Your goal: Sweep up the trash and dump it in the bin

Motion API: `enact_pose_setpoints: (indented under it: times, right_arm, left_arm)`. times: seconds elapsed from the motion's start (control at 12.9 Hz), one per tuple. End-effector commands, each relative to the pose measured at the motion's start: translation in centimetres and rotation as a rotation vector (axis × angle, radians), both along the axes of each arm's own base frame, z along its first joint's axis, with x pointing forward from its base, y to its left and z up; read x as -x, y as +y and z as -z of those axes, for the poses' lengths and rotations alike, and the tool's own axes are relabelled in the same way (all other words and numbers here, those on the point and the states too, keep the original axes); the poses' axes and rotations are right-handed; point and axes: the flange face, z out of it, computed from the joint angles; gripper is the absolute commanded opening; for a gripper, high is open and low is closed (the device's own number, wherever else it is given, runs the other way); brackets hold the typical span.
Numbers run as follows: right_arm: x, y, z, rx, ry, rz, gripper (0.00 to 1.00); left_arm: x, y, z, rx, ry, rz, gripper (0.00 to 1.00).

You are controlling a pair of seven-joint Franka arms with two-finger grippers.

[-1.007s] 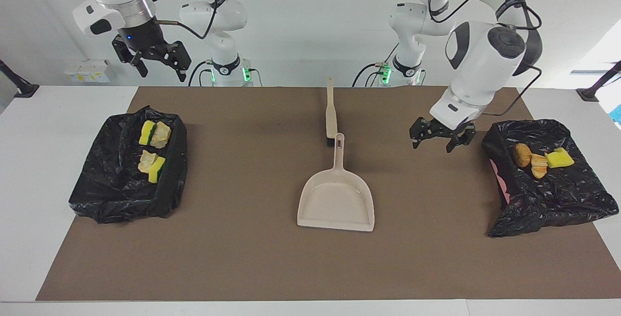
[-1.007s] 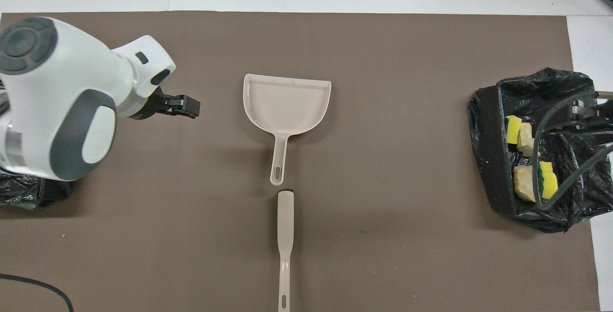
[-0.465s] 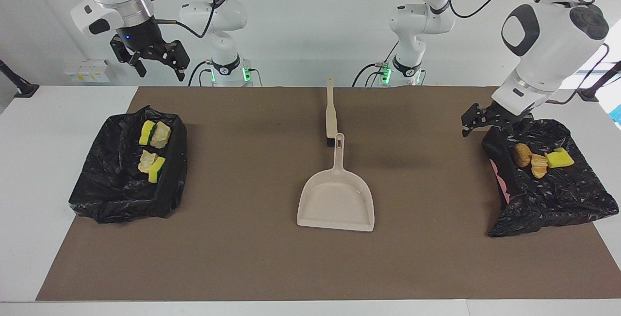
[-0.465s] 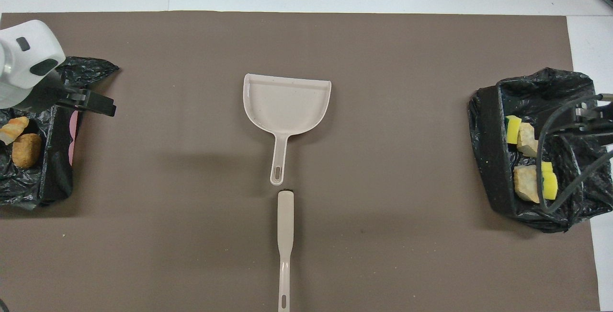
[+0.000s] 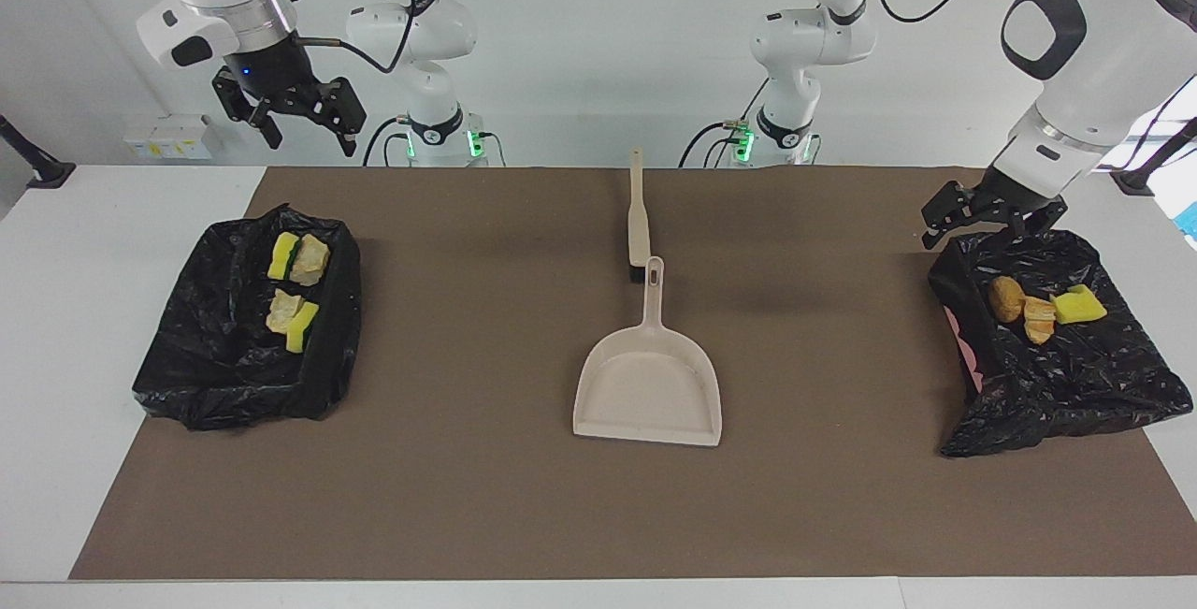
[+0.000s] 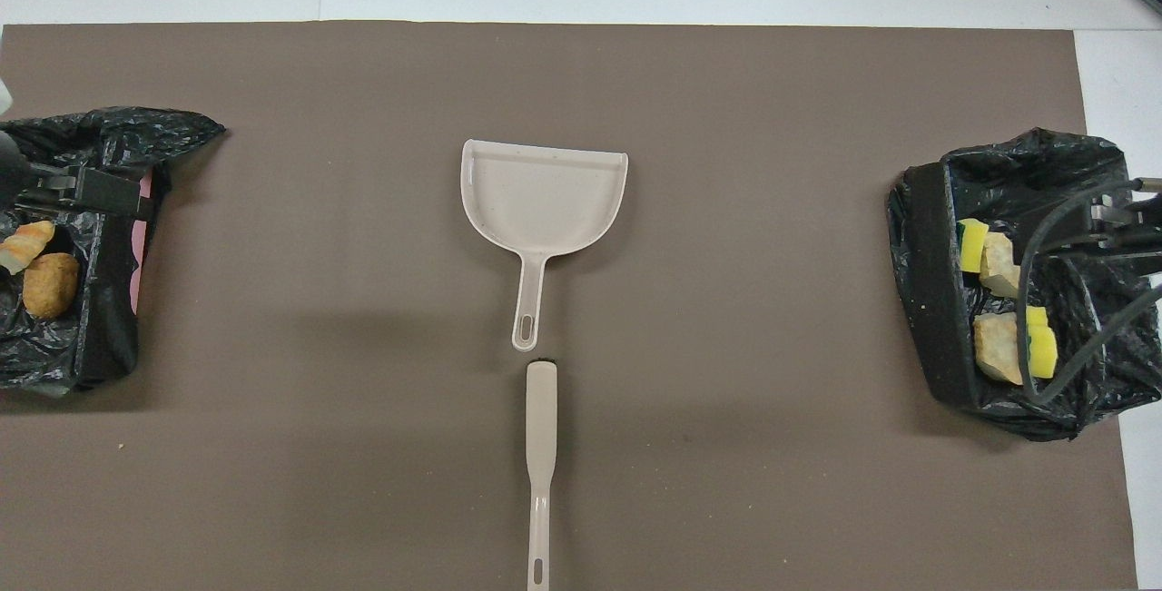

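The right end effector [image 5: 315,143] hangs high in the air over the desk, toward the right arm's end. Its fingers are spread wide and hold nothing. Below it, close to the desk edge at that end, a black-lined bin [image 5: 234,356] sits partly on the brown mat [image 5: 468,497]. Four pieces of the trash lie in it: a yellow sponge piece with a green side [image 5: 283,256] touching a tan chunk [image 5: 310,260], and beside them another tan chunk [image 5: 281,310] against a second yellow sponge piece [image 5: 302,326].

At the middle of the mat the beige brush [image 5: 639,216] lies flat, its thin handle pointing to the robot-side edge. Its dark head is just beside the tip of the dustpan's handle. The beige dustpan [image 5: 647,394] lies in line with it, farther from the robots, its wide mouth turned to the desk edge farthest from them. No scraps show in it.

Near the desk edge at the left arm's end stands the second bin [image 5: 1075,384], also lined in black. It holds the other three pieces of trash: a brown chunk [image 5: 1007,298], an orange-tan chunk [image 5: 1039,319] and a yellow sponge piece [image 5: 1080,305]. The left end effector [image 5: 982,227] is well above this bin's rim, fingers apart and empty; it does not touch the liner.
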Motion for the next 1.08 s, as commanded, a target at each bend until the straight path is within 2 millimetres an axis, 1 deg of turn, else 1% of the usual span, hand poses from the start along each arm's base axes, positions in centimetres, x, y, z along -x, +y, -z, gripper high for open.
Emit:
enact_pose_setpoints:
  times: [0.0, 0.08, 0.15, 0.23, 0.39, 0.62, 0.77, 0.85, 1.01]
  right_arm:
    - [0.7, -0.5, -0.1, -0.013, 0.0, -0.021, 1.0]
    - [0.7, -0.4, -0.1, -0.013, 0.0, -0.023, 1.0]
    - [0.7, -0.5, -0.1, -0.013, 0.0, -0.021, 1.0]
    - [0.7, -0.4, -0.1, -0.013, 0.0, -0.023, 1.0]
    - [0.7, -0.5, -0.1, -0.013, 0.0, -0.019, 1.0]
    - [0.8, -0.5, 0.0, -0.013, 0.003, -0.019, 1.0]
    - [0.7, -0.5, -0.1, -0.013, 0.002, -0.021, 1.0]
    - [0.7, -0.5, -0.1, -0.013, 0.002, -0.021, 1.0]
    - [0.7, -0.5, -0.1, -0.013, 0.002, -0.021, 1.0]
  left_arm:
    - [2.3, -0.1, -2.9, -0.01, 0.0, 0.049, 1.0]
    - [3.0, 0.0, -3.7, -0.029, -0.003, 0.065, 1.0]
    - [3.7, 0.2, -4.1, -0.031, 0.014, 0.058, 1.0]
    - [4.0, 0.3, -4.0, -0.033, 0.042, 0.037, 1.0]
    - [4.1, 0.4, -4.2, -0.032, 0.036, -0.034, 1.0]
    - [4.1, 0.3, -4.0, -0.034, 0.04, -0.03, 1.0]
    - [4.3, 0.4, -3.9, -0.095, 0.053, -0.002, 1.0]
    - [4.7, -0.4, -4.0, -0.101, 0.058, 0.016, 1.0]
    - [5.1, -0.5, -3.8, -0.098, 0.066, 0.006, 1.0]
